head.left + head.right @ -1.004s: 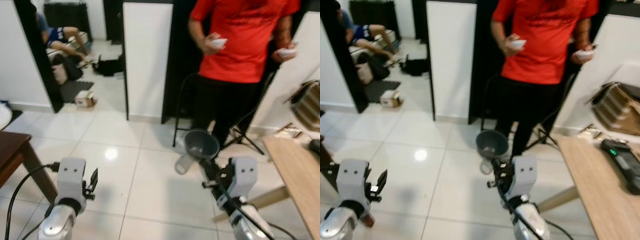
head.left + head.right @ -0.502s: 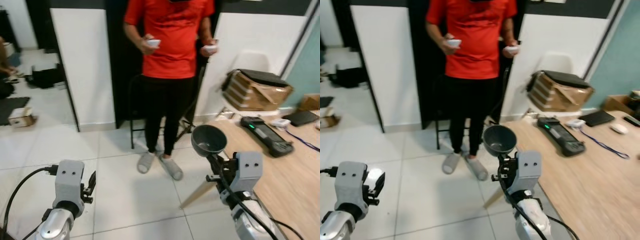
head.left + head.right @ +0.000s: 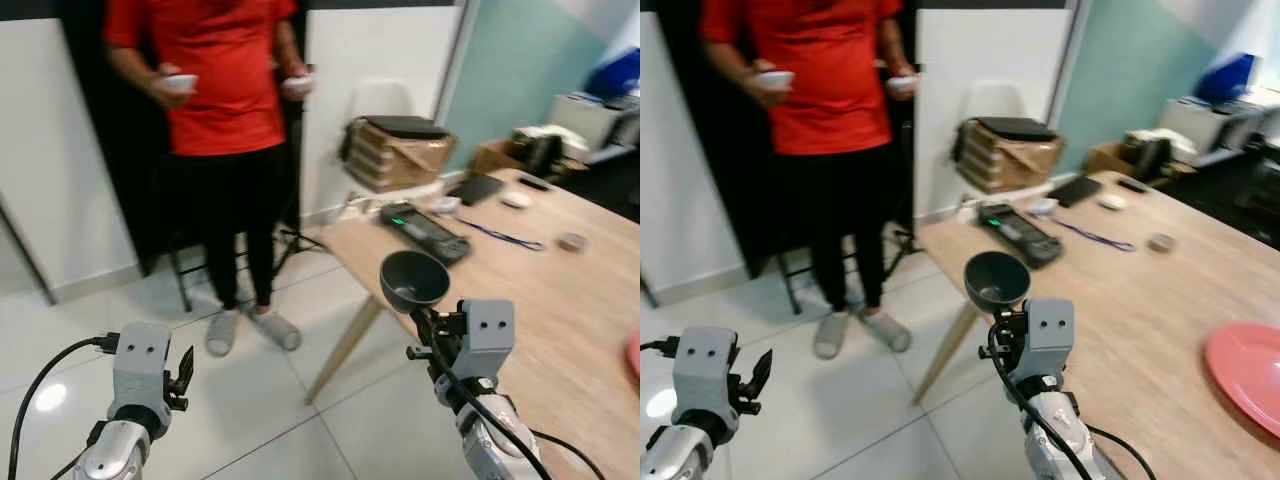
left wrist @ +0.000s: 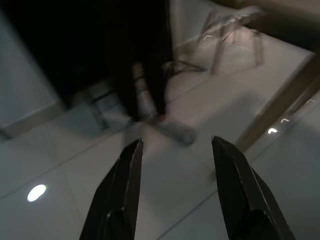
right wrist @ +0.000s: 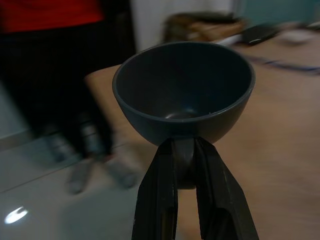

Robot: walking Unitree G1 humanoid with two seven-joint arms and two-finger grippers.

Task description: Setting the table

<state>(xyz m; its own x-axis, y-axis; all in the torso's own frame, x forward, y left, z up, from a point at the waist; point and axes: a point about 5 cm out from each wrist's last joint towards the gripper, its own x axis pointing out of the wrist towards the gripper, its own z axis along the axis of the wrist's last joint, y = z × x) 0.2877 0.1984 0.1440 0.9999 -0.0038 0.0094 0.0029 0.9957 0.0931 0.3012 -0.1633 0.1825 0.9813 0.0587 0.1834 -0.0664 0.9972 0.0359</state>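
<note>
A dark grey bowl is held up in the air by my right gripper, which is shut on its base; the wrist view shows the bowl empty, with both fingers pinching its foot. It hangs over the near left edge of a light wooden table. A pink plate lies flat on the table to the right. My left gripper is low on the left above the tiled floor, open and empty, its fingers spread apart.
A person in a red shirt stands at the back left holding two white controllers. On the table's far end lie a black device, a cable and small items. A slanted table leg stands over the floor.
The camera has swung right: the person has slid to the left of the picture and more of the table, with the pink plate, has come into view. The bowl stays held.
</note>
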